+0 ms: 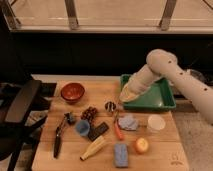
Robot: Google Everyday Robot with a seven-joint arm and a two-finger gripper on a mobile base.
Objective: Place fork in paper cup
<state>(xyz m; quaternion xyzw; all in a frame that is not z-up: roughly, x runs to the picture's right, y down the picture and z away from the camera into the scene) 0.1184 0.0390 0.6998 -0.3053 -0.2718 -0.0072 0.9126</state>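
The white paper cup (156, 123) stands upright on the wooden table, right of centre. A thin grey sliver (116, 118) between the small metal cup (110, 106) and the carrot (118, 132) may be the fork; I cannot tell for sure. My gripper (125, 95) hangs at the end of the white arm, raised above the table at the left edge of the green tray (152, 98). It is up and left of the paper cup. I see nothing clearly held in it.
On the table are a red bowl (73, 92), grapes (90, 113), a blue cup (82, 127), a black-handled knife (58, 144), a grey cloth (129, 122), a blue sponge (120, 154), an orange fruit (142, 145) and a yellow banana-like item (94, 148). A black chair (20, 107) stands at the left.
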